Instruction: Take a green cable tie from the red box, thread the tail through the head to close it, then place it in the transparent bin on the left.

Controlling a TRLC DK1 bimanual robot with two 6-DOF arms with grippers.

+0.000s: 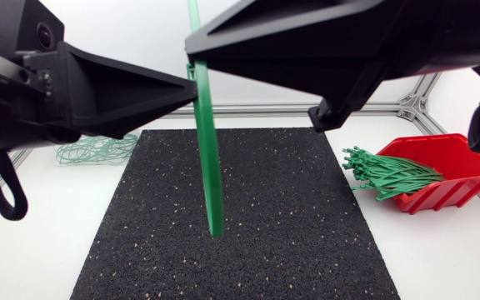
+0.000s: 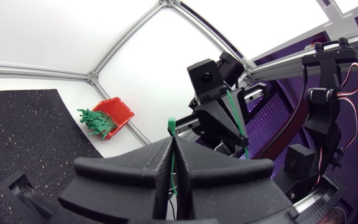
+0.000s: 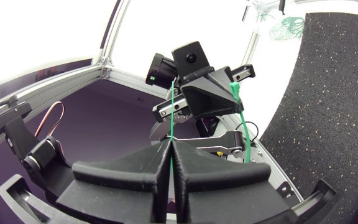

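Note:
Both arms are raised high above the mat, close to the head camera, with their fingertips almost meeting. One green cable tie point(image 1: 207, 158) hangs between them and runs down over the mat. My left gripper point(image 1: 192, 86) is shut on the tie near its head point(image 2: 171, 126), which sticks up just past the fingertips. My right gripper point(image 1: 188, 52) is shut on another stretch of the same tie point(image 3: 173, 118). The red box point(image 1: 452, 162) sits at the right of the table with a bundle of green ties point(image 1: 386, 175) spilling over its front. The transparent bin point(image 1: 98, 148) lies at the left.
A black speckled mat point(image 1: 290, 233) covers the middle of the table. The transparent bin holds several closed green loops point(image 3: 286, 26). An aluminium frame rail point(image 1: 265, 108) runs along the table's back edge.

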